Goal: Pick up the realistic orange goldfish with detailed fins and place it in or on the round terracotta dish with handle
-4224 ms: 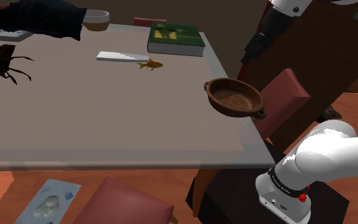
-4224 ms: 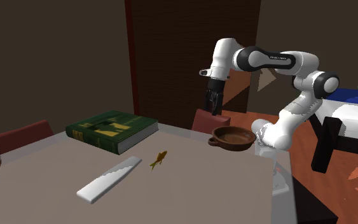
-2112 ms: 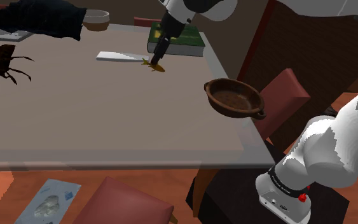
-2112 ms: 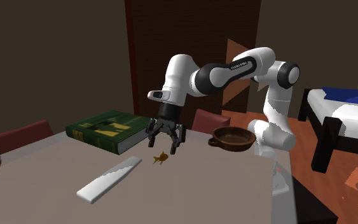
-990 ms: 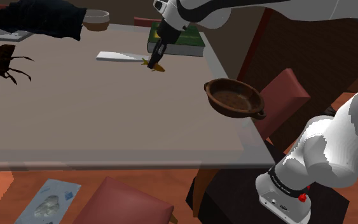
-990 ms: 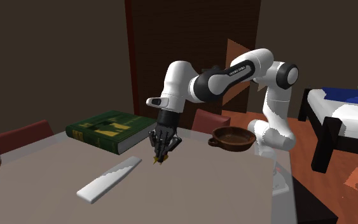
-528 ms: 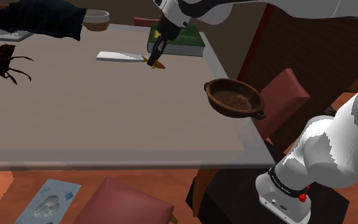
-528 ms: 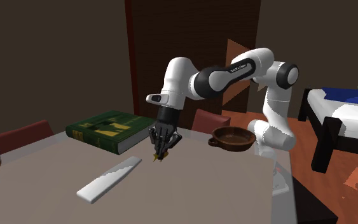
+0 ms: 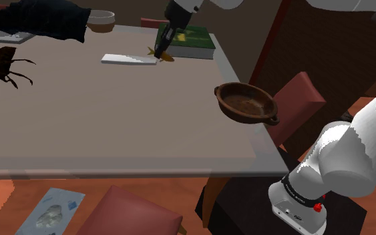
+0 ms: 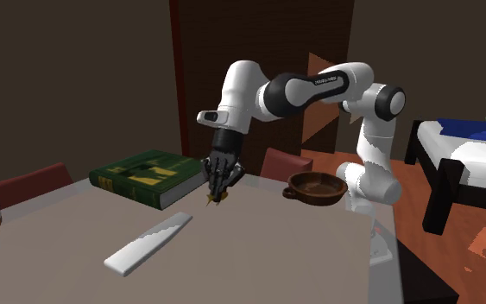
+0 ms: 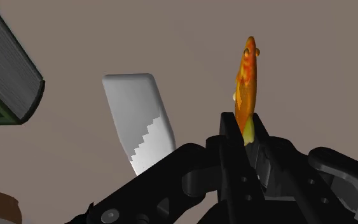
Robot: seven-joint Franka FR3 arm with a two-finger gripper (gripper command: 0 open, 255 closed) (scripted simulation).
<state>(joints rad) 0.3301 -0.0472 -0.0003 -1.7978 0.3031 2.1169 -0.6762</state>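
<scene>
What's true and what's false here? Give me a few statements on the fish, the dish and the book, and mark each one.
1. The gripper is shut on the fish. True.
2. The fish lies in the dish. False: the dish is empty, and the fish is between the fingers, near the book.
3. The dish sits at the table's edge. True.
4. The book is red. False: its cover is green.

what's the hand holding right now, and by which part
The hand is shut on the orange goldfish, clasping one end, seemingly the tail; the body juts out free.
</scene>
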